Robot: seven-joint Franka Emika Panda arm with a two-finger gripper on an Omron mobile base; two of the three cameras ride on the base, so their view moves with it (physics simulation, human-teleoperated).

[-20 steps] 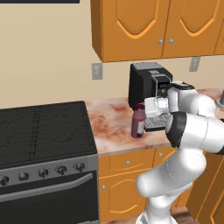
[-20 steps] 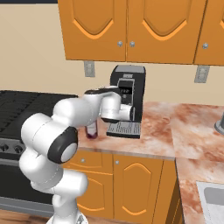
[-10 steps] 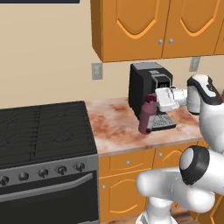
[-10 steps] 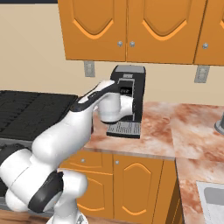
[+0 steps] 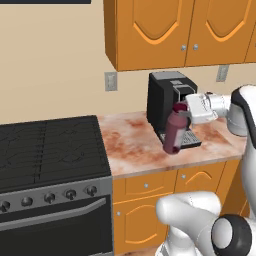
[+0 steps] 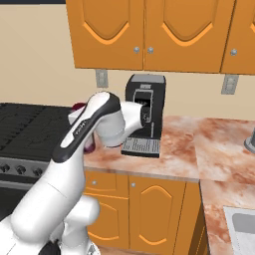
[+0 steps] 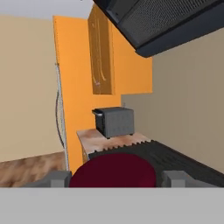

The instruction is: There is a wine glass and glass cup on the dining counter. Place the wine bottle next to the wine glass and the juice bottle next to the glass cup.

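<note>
I have the gripper (image 5: 181,116) clamped on the short, stout purple-maroon juice bottle (image 5: 174,132), its fingers (image 7: 176,177) pressed to either side of the bottle near the top, just under the dark maroon cap. From the hand camera the rounded maroon body (image 7: 114,169) sits between the two grey tips, so I read the hold as centred and firm.

In the left base view the bottle hangs clear of the reddish-brown and cream marbled worktop (image 5: 131,145), its base lifted and swung slightly toward the stove, so the long axis is tilted rather than upright. The hand reaches in sideways from the right, wrist roughly level. From the right base camera my own white arm covers most of the bottle; I see just the maroon (image 6: 89,146) cap at its left edge and the bottle's lower end at its right.

Just behind the bottle stands the black boxy coffee machine (image 5: 166,100), with its grey drip tray (image 5: 188,141) close to the bottle's lower right. The black gas stove (image 5: 50,150) lies beyond the bottle to the left, and orange cabinets (image 5: 165,30) hang overhead.

I judge the pick finished and the carry under way. Nothing here tells me which way the glass cup lies from the bottle, so the base will have to drive before I can line up the placement. I'd want the bottle brought upright before setting it down.
</note>
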